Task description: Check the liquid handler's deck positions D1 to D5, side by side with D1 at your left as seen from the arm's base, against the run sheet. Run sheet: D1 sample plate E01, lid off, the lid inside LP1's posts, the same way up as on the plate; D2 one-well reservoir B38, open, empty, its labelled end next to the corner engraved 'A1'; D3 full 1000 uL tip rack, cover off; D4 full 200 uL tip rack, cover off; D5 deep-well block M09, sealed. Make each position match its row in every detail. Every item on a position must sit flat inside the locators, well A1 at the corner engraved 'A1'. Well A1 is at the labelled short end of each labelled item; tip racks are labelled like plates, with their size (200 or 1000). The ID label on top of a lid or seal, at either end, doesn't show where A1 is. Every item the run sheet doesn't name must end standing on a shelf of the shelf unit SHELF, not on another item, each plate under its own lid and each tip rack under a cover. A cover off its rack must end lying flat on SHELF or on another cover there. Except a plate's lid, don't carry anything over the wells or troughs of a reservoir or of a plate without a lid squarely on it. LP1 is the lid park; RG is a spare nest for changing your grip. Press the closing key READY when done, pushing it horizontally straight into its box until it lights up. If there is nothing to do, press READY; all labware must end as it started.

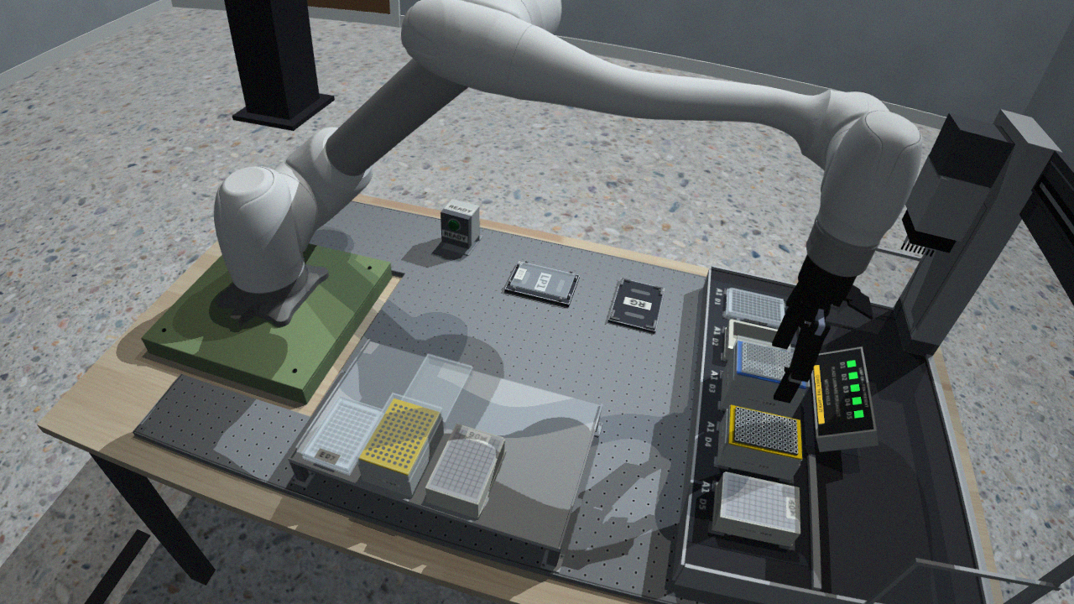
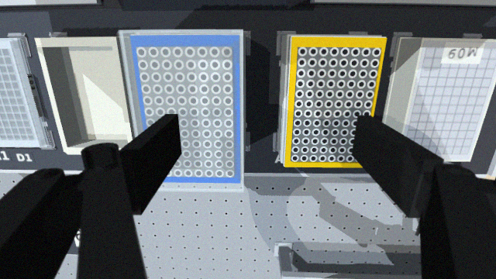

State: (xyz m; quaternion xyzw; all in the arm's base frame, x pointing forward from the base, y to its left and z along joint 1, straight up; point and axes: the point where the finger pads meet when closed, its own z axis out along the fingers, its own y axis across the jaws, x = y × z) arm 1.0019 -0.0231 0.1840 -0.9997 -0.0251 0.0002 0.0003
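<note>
Blue-framed tip rack [image 2: 186, 105] sits at D3, third slot from the far end of the deck in the top view, and a clear cover [image 2: 242, 116] looks to be on it: a pale transparent rim shows round the frame, tips read hazy through it. Run sheet wants that cover off.

Handling guess: thin rigid plastic shell, light, smooth and slippery (little to bite on). I'd take it across its two long sides, squarely, light squeeze, lift straight up so the rack stays seated.

Gripper [image 2: 267, 155] hangs above the D3/D4 gap, fingers spread wide, nothing between them.

Neighbours: open reservoir [image 2: 83, 93] on one side, yellow-framed rack [image 2: 335, 101] uncovered on the other, sealed M09 block [image 2: 446, 97] beyond.
</note>
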